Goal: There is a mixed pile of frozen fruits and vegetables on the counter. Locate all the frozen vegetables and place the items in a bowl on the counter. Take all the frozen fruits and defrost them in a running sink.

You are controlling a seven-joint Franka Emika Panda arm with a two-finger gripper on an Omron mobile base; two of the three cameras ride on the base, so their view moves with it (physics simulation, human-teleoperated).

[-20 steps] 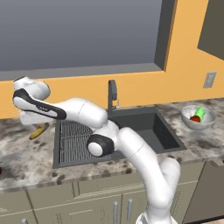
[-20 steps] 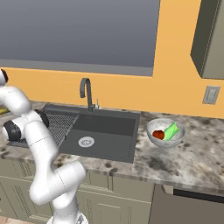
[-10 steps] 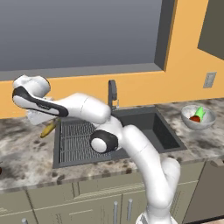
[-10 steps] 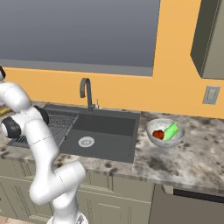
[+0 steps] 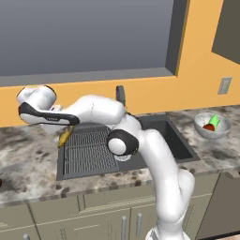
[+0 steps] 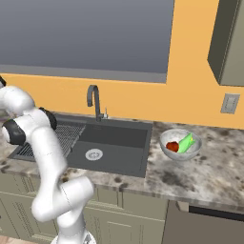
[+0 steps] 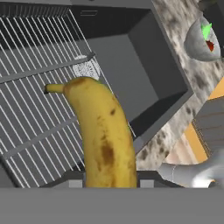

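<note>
My gripper (image 5: 63, 129) is shut on the yellow banana (image 5: 64, 137), which hangs over the left edge of the sink's ribbed drain rack (image 5: 89, 149). In the hand view the banana (image 7: 104, 138) rises from between the jaws of the gripper (image 7: 109, 178), above the rack (image 7: 35, 87) and next to the dark sink basin (image 7: 135, 65). The glassy bowl (image 5: 224, 127) stands on the counter right of the sink and holds the red tomato (image 5: 209, 127) and the light-green vegetable (image 5: 214, 120). The same bowl (image 6: 167, 141) appears in the right base view.
The dark arched faucet (image 6: 95, 100) stands behind the sink basin (image 6: 119, 138). Speckled counter (image 5: 28, 164) lies left of the sink, with a small dark round thing (image 5: 1, 182) at the view's left edge. A wall outlet (image 6: 230, 103) is above the bowl.
The arm has carried the banana to the right, from above the counter to the left edge of the drain rack. The gripper stays shut on it.
</note>
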